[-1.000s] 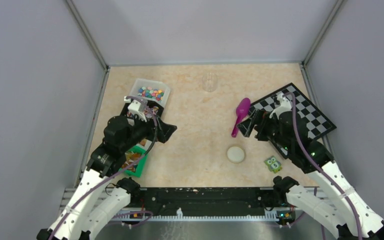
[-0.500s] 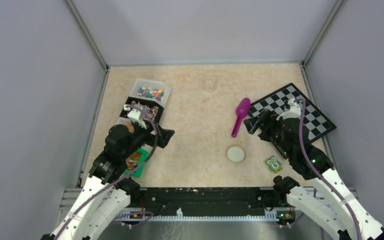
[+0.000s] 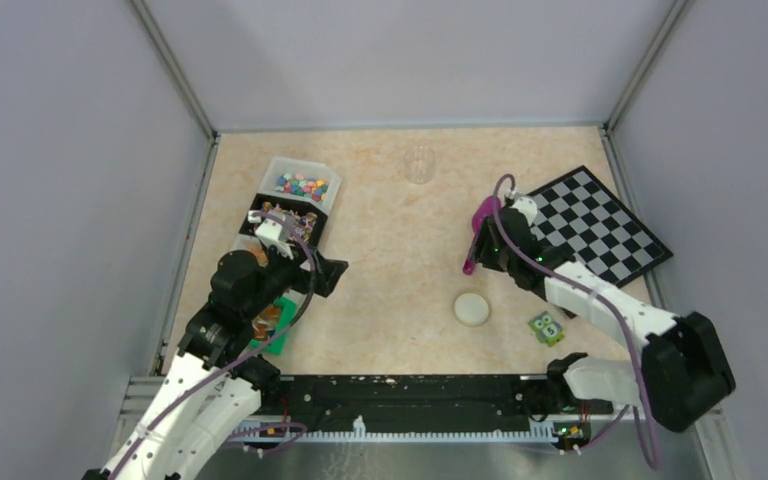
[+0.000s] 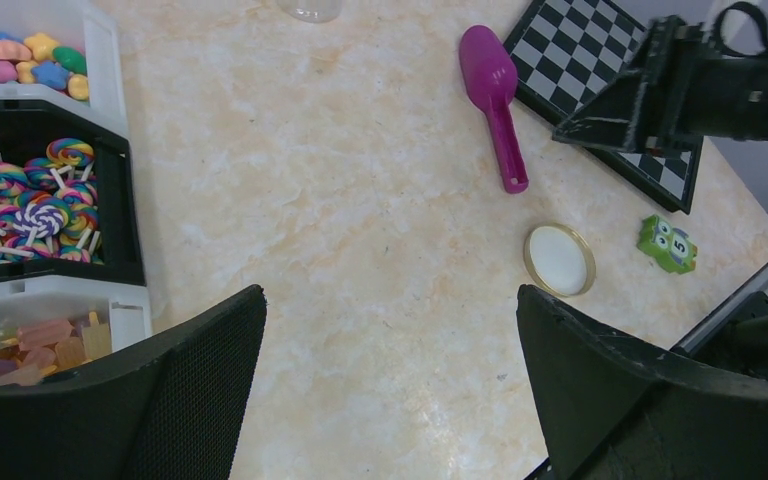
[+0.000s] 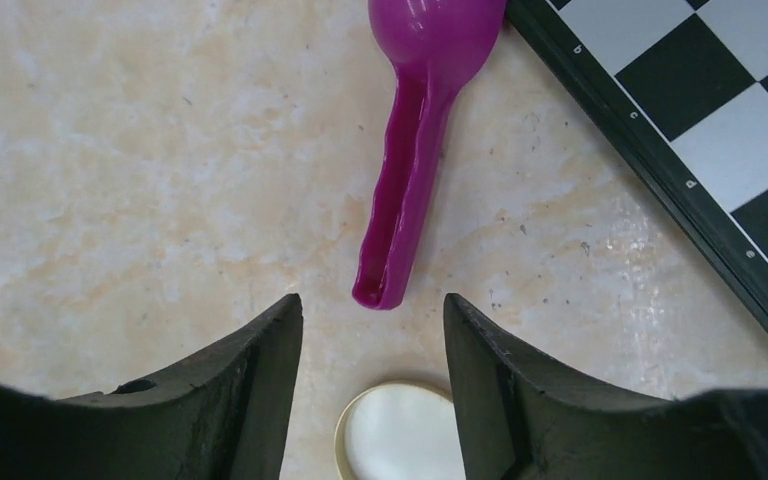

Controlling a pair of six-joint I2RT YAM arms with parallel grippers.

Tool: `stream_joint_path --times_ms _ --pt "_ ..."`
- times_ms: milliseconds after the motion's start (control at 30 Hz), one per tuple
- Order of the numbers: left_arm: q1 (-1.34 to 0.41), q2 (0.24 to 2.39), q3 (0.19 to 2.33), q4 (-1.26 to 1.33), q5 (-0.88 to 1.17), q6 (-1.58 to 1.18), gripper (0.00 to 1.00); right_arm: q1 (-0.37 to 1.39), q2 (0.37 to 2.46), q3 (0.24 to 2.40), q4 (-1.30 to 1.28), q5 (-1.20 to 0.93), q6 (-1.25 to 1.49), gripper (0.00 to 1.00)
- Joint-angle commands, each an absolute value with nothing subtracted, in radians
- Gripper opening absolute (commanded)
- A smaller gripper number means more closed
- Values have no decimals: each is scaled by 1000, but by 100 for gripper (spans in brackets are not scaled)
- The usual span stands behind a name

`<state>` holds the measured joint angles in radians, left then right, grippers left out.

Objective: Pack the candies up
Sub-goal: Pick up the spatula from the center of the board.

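- Your counter [image 3: 390, 300] carries a chessboard [image 3: 600, 225] on its right side.
- Your left end effector [image 4: 390, 400] hangs wide open and empty over the counter, near the candy bins.
- Your right end effector [image 5: 372, 370] has its jaws apart and grips nothing, just short of the magenta scoop's [image 5: 405, 200] handle tip.
- The cream lid [image 4: 559, 260] lies near that scoop.
- The candies [image 4: 30, 65] sit in the white bin [image 4: 100, 60] at far left.

One magenta scoop [image 4: 495, 95], one round cream lid [image 3: 471, 308], one green owl block [image 3: 546, 327], one chessboard [image 3: 600, 225], and one clear cup [image 3: 419, 165] far back. Four bins at the left: far white bin [image 3: 332, 200], black bin [image 4: 120, 220], near white bin [image 4: 125, 320], green bin. The candies [image 3: 301, 185] and lollipops [image 4: 30, 205] are too many to count.
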<state>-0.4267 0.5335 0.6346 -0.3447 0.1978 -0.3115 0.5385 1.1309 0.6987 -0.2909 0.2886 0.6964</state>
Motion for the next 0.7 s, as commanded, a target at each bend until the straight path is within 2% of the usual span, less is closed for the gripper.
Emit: stream_joint_path --times_ms 0,167,667 --pt "-423 513 638 -316 213 -302 99 530 1317 812 -241 345 620 52" --pt "-423 509 634 -313 216 -304 99 532 1475 875 -281 376 614 51" --pt "-423 514 634 -308 223 -301 99 561 1630 931 -250 418 619 46"
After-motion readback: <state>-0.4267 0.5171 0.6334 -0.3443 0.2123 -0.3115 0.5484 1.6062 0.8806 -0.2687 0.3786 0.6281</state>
